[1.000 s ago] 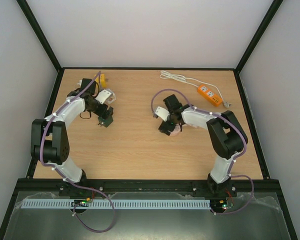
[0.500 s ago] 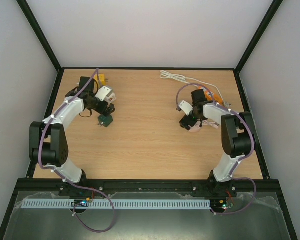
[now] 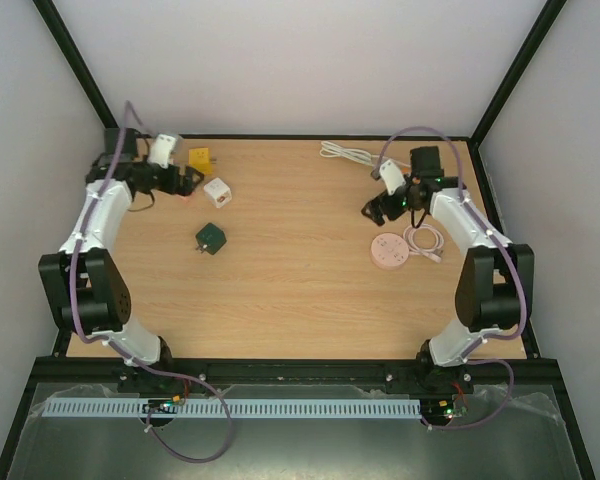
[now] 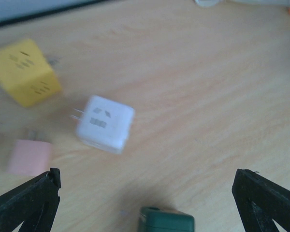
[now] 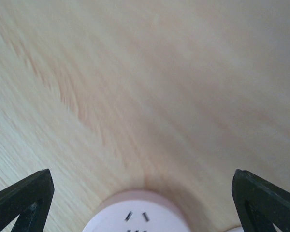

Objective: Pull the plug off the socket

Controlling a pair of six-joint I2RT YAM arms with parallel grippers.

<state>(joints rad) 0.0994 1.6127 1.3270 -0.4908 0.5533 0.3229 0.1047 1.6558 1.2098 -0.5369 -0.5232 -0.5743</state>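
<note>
A dark green plug cube (image 3: 211, 238) lies alone on the wooden table left of centre, and its top edge shows in the left wrist view (image 4: 166, 220). A round pink socket (image 3: 389, 251) with a coiled white cable (image 3: 426, 240) lies on the right, and it also shows in the right wrist view (image 5: 137, 213). The two are far apart. My left gripper (image 3: 185, 179) is open and empty at the back left, above the table (image 4: 145, 203). My right gripper (image 3: 374, 211) is open and empty, behind the pink socket (image 5: 144, 200).
A yellow cube (image 3: 200, 158) and a white cube adaptor (image 3: 217, 192) lie by the left gripper, with a small pink block (image 4: 29, 157) near them. A white cord (image 3: 345, 152) lies at the back. The right arm hides the orange power strip. Black frame posts stand at the table's corners.
Both arms have drawn back and outward. The right gripper took the pink socket to the right and let it go. The left gripper moved back-left away from the green plug.
</note>
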